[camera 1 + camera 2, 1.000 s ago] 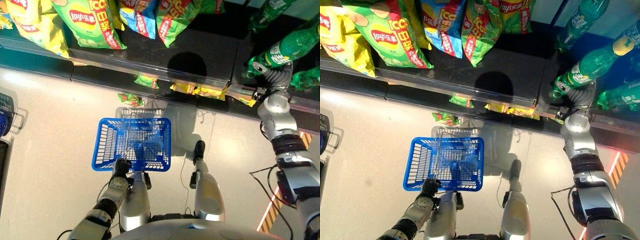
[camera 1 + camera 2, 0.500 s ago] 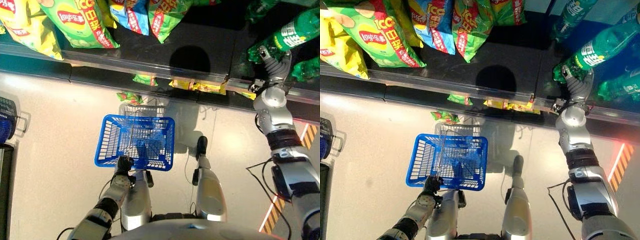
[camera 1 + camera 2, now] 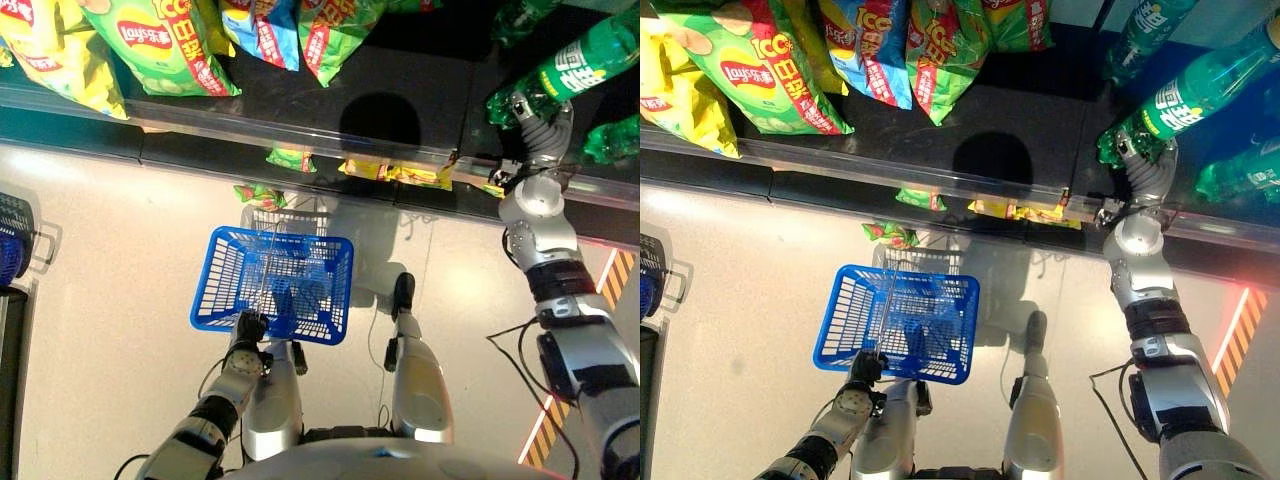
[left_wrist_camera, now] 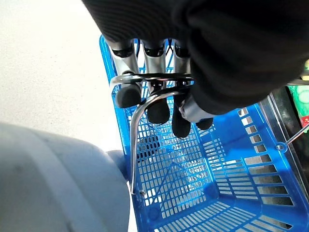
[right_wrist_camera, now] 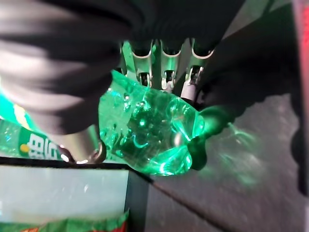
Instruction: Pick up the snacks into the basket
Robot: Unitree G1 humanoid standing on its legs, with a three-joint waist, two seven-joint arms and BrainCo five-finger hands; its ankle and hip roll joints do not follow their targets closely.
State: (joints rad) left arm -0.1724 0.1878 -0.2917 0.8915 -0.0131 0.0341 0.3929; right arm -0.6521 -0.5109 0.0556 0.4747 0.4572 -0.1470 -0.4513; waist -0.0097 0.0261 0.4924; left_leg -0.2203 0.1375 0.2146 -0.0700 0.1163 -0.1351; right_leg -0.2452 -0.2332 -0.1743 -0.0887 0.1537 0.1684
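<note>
Our left hand grips the wire handle of the blue basket, which looks empty. Our right hand wraps the base of a green bottle on the shelf; nothing is loaded yet, we judge.

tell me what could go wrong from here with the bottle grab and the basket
1. The right hand is closed on the base of a green bottle, not a snack; lifting by the base could let the long bottle tip or slip out.
2. Pulling it out might knock the neighbouring green bottles.
3. The blue basket hangs from a thin wire handle hooked in the left hand; a dropped bottle could swing it.
</note>
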